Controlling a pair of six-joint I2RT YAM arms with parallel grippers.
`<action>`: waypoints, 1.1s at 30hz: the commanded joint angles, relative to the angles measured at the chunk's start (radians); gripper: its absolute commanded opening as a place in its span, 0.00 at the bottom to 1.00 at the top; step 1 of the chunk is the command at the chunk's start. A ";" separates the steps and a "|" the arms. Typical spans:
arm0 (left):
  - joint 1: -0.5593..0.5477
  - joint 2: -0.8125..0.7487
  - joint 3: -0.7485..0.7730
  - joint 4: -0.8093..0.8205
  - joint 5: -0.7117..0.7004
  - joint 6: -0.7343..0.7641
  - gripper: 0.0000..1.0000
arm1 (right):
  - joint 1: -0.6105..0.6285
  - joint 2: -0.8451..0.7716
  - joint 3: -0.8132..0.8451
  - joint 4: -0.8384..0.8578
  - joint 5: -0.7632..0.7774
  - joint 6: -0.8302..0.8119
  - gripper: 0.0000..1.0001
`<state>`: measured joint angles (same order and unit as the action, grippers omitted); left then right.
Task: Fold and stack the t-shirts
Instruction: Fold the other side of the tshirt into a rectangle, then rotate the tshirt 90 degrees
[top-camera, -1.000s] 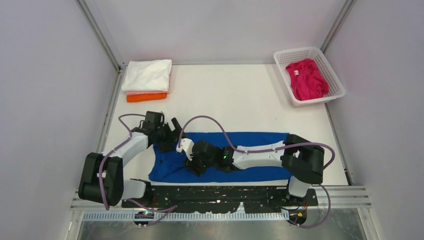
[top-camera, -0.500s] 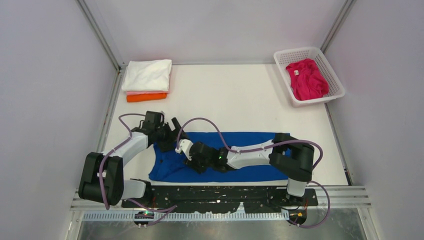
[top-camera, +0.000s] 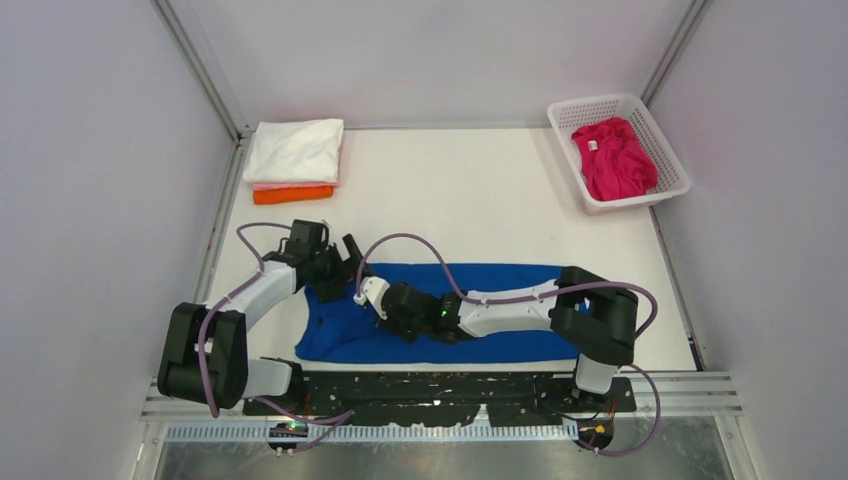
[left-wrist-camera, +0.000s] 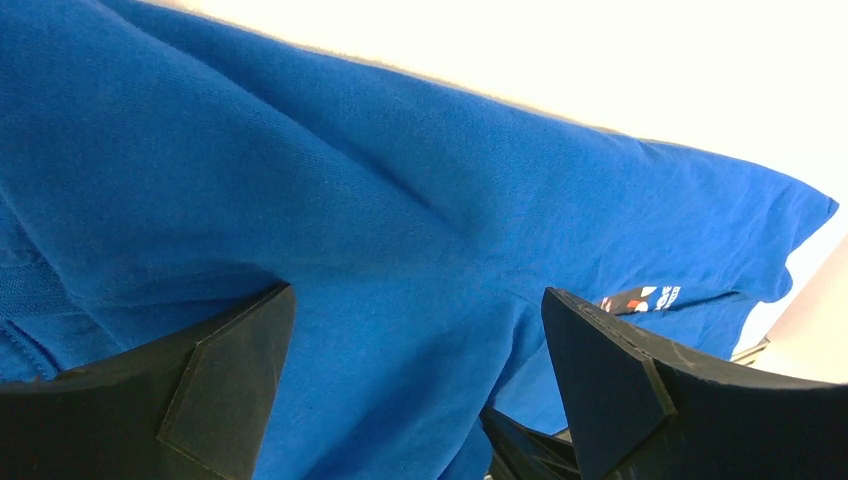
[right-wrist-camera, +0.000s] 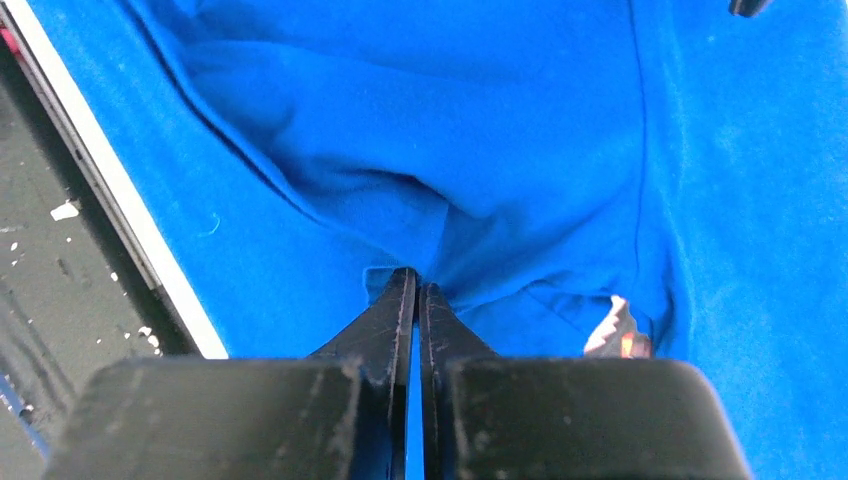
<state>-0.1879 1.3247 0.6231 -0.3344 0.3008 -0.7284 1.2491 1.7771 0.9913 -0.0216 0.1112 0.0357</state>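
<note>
your right jaws are pressed together on a small pucker of the blue t-shirt (right-wrist-camera: 520, 120), with cloth caught at their tips and a thin line of blue showing between them. your left jaws stand wide apart just above the same shirt, one finger on each side of a soft ridge of fabric, holding nothing. whether those fingers touch the cloth, i cannot tell.

the blue t-shirt lies stretched left to right along the near part of the worktop (top-camera: 470, 200), not yet folded into a compact shape. both jaws are at its left end, the left ones nearer the far edge and the right ones nearer the middle.

this looks like the start of a fold: one grip made, the second not yet taken. the next move probably calls for you to open the right jaws and let go of the cloth, leaving the shirt on the worktop.

the white lattice basket (top-camera: 664, 140) sits at the far right corner with a crumpled magenta t-shirt (top-camera: 615, 160) inside, waiting its turn. at the far left, well apart from it, a folded stack holds a white t-shirt (top-camera: 297, 150) on top, a pale pink t-shirt (top-camera: 285, 185) under it and an orange t-shirt (top-camera: 292, 195) at the bottom. the blue one most likely goes there.
</note>
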 joint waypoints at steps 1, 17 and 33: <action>0.014 0.020 0.025 -0.037 -0.088 0.052 0.99 | 0.006 -0.090 0.031 -0.071 0.000 0.001 0.05; 0.014 0.005 0.082 -0.072 -0.075 0.106 0.99 | 0.021 -0.228 -0.003 -0.271 -0.057 -0.070 0.96; -0.152 -0.351 -0.093 -0.129 -0.004 -0.108 0.99 | -0.672 -0.644 -0.396 -0.131 -0.180 0.388 0.95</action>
<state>-0.2943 0.9768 0.6456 -0.5316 0.2176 -0.7219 0.6483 1.1347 0.6357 -0.1581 0.0212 0.3027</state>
